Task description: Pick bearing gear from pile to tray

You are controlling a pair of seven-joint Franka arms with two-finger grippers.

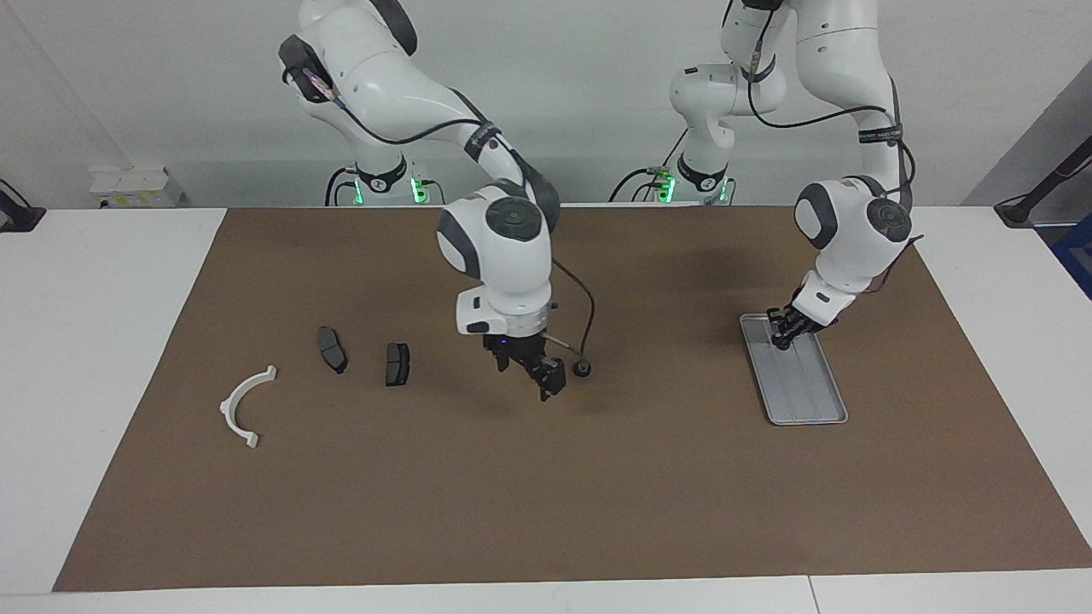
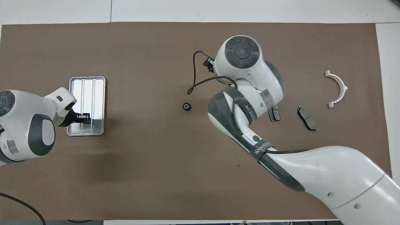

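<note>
On the mat between tray (image 1: 793, 368) and pads lies the bearing (image 1: 583, 368), free. My right gripper (image 1: 546, 381) hangs beside it, fingers apart. My left gripper (image 1: 781, 331), fingers closed on something small, hovers over the tray's end nearest the robots, seemingly setting it down.

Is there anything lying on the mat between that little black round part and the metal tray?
Nothing visible: bare mat lies between the round part and the tray.
</note>
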